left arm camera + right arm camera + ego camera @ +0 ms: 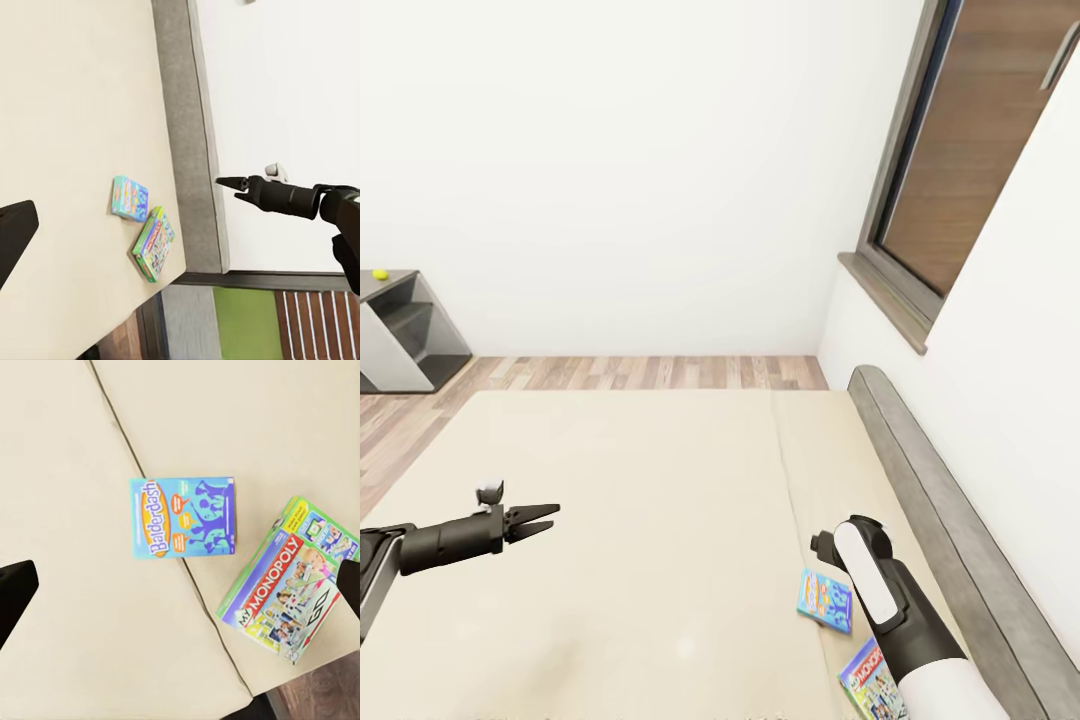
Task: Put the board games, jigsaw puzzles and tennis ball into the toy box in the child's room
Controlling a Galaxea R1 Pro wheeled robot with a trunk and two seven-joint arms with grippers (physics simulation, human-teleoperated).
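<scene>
While lying flat, two board games [184, 517] rest on the bed [640, 500].

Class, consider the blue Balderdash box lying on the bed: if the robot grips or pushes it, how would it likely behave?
The Balderdash box looks like a flat, thin carton, so probably stiff and light. Lying flat on the bed, it cannot roll or tip; a push would likely slide it. Its low profile may make edge-gripping awkward for the right end effector.
</scene>
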